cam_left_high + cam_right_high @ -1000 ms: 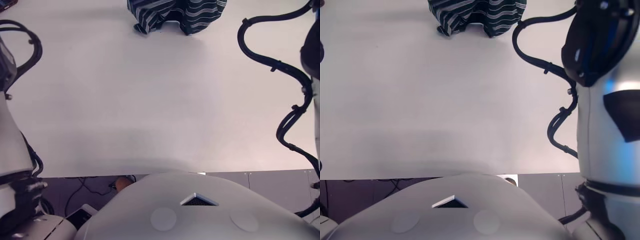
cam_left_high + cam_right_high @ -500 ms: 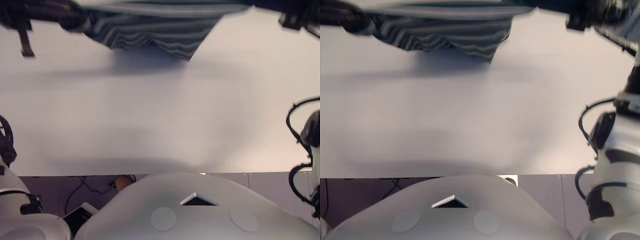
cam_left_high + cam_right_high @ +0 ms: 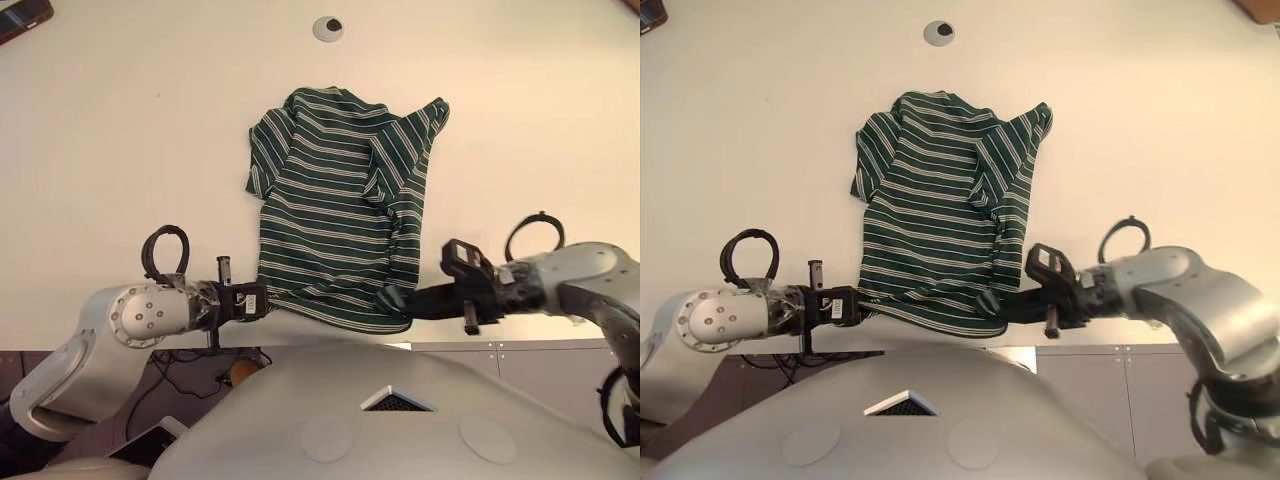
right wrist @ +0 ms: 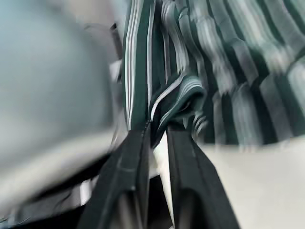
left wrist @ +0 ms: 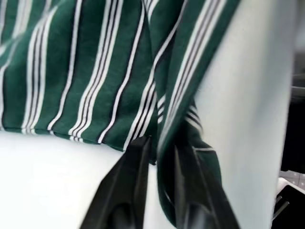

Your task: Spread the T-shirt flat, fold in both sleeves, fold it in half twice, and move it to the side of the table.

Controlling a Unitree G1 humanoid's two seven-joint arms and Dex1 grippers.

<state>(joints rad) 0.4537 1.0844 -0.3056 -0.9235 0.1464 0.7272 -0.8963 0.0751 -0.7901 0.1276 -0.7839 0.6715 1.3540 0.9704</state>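
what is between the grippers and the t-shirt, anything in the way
Nothing visible. The left gripper pinches the T-shirt at its near left hem corner, and the right gripper pinches it at its near right corner.

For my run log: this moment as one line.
step: spread-flat | green white-striped T-shirt: on white table, right side rumpled | left gripper: shut on hem corner | right gripper: shut on hem corner

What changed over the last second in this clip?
The T-shirt, bunched at the far side of the table a second ago, was lifted and drawn toward the robot; it now lies roughly spread, hem at the near edge. The left claw and right claw each grip a hem corner. The table is unchanged.
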